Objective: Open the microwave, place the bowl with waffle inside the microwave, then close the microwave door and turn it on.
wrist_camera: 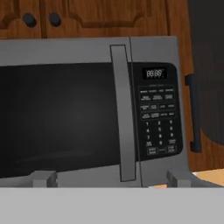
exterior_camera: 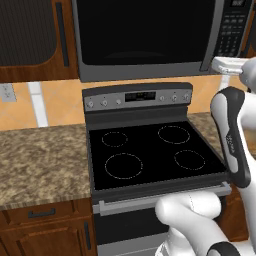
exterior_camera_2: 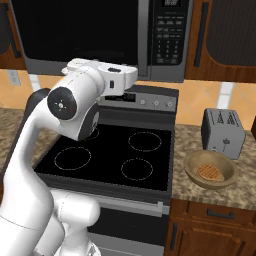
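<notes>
The microwave (wrist_camera: 87, 52) hangs above the stove, and its black glass door (wrist_camera: 61, 118) is shut. The long grey handle (wrist_camera: 122, 113) runs down the door's right edge, beside the keypad (wrist_camera: 157, 118). My gripper (wrist_camera: 110, 179) is open and faces the front, a short way off, with the handle's lower end between its spread fingertips (wrist_camera: 43, 178). In the right base view my hand (exterior_camera_2: 116, 76) is raised just below the microwave (exterior_camera_2: 100, 30). The tan bowl (exterior_camera_2: 226, 176) sits on the counter right of the stove, with the waffle (exterior_camera_2: 210, 172) lying in it.
The black stove top (exterior_camera: 150, 155) lies under the arm. A grey toaster (exterior_camera_2: 223, 131) stands just behind the bowl. Dark wood cabinet doors (exterior_camera_2: 225, 35) flank the microwave. A granite counter (exterior_camera: 40, 160) stretches to the stove's left.
</notes>
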Robot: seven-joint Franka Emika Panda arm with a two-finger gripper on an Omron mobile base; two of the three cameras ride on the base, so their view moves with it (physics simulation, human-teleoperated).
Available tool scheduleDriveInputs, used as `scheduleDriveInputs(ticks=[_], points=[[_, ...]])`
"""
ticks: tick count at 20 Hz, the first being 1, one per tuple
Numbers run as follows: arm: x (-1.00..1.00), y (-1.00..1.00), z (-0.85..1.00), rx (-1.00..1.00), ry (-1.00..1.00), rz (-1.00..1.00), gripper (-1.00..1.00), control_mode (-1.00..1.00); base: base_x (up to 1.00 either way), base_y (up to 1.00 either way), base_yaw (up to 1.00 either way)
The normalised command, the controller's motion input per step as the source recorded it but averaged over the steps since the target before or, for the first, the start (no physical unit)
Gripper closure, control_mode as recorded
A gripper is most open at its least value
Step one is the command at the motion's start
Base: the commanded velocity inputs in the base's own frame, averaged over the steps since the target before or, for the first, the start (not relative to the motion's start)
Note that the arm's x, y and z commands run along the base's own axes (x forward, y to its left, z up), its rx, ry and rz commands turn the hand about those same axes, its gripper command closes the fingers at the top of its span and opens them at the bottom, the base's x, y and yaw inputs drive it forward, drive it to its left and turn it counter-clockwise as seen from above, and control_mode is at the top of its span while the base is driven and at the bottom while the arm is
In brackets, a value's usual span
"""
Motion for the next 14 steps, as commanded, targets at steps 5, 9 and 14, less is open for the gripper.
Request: scheduleDriveInputs(ticks=[5,9,14], points=[[0.15,-0.02,0.18,0.00,-0.06,0.00,-1.00,-1.00,0.00,0.00,0.00],[0.41,-0.01,0.00,0.00,0.00,0.00,-1.00,-1.00,0.00,0.00,0.00],[0.44,-0.06,0.00,0.00,0.00,0.00,-1.00,-1.00,0.00,0.00,0.00]])
